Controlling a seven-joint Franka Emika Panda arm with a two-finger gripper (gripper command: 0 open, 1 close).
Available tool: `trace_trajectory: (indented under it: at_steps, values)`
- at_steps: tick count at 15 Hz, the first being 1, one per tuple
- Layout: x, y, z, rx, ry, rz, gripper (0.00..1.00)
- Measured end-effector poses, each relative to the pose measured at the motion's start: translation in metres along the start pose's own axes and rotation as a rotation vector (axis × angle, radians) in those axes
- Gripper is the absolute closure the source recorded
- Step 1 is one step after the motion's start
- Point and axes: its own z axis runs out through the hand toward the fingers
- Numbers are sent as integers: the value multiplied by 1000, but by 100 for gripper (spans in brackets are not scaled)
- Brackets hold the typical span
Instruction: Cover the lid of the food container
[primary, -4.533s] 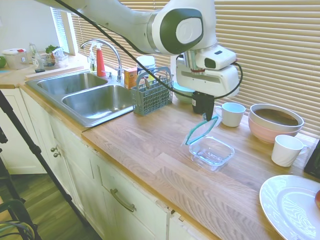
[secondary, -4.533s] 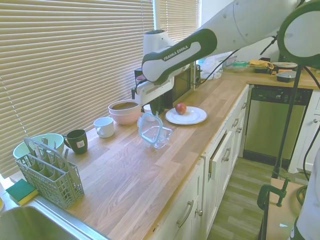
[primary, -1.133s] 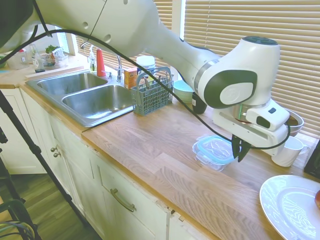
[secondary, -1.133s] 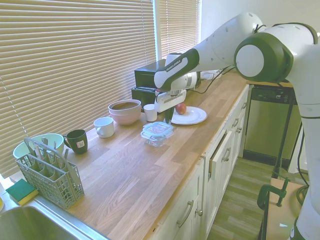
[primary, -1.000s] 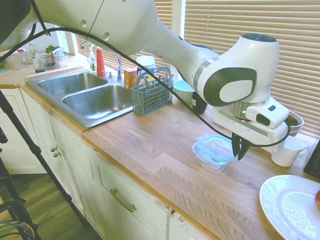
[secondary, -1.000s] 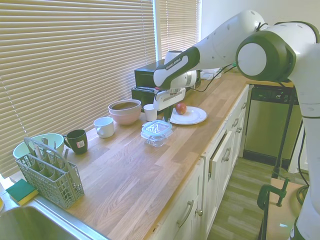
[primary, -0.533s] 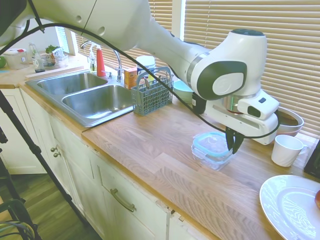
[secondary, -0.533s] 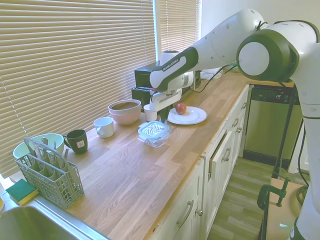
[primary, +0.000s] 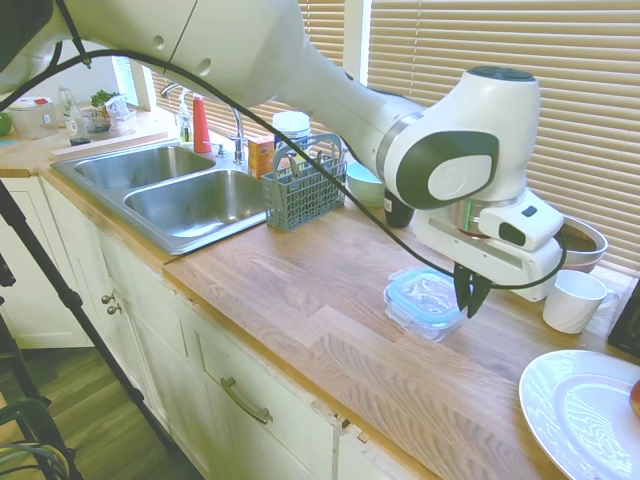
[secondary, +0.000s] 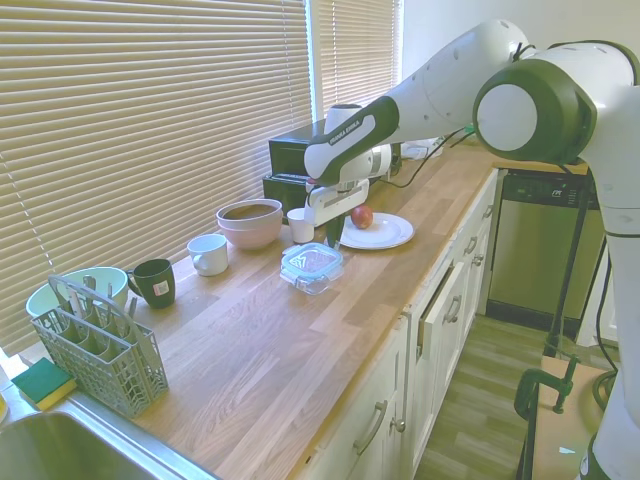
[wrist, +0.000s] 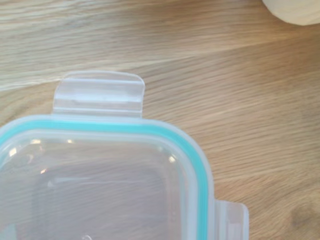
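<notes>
Since half a second ago the gripper (primary: 469, 296) has shifted a little sideways along the wooden counter (primary: 330, 290) and the lid (primary: 428, 297) now sits more squarely on the food container (primary: 420, 318); a few seconds back that lid was still tilted up in the gripper's grasp. Now the lid lies flat on top of the container, teal rim showing all round. The gripper hangs just beside the container, on the side toward the white cup (primary: 574, 300). Its two dark fingers point down and look nearly closed with nothing between them, though from this angle I can't be sure whether their tips touch the lid's edge. In the wrist view one corner of the lid (wrist: 100, 175) fills the lower part, with two clear snap flaps sticking outward over the wood. Beyond the container, toward the blinds, stand the pink bowl (secondary: 250, 222) and another white mug (secondary: 208, 253). The white plate (secondary: 374, 231) with an apple (secondary: 362, 216) sits near the container, on the gripper's side.
</notes>
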Motion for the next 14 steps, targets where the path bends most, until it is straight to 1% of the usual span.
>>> trace_trajectory:
  at_steps: [3, 11, 14]
  values:
    - [-2, 1, 2, -9, -17, 1, 0]
    - [-2, 0, 2, -10, -20, 3, 0]
    - [-2, -2, -4, -3, -12, 8, 0]
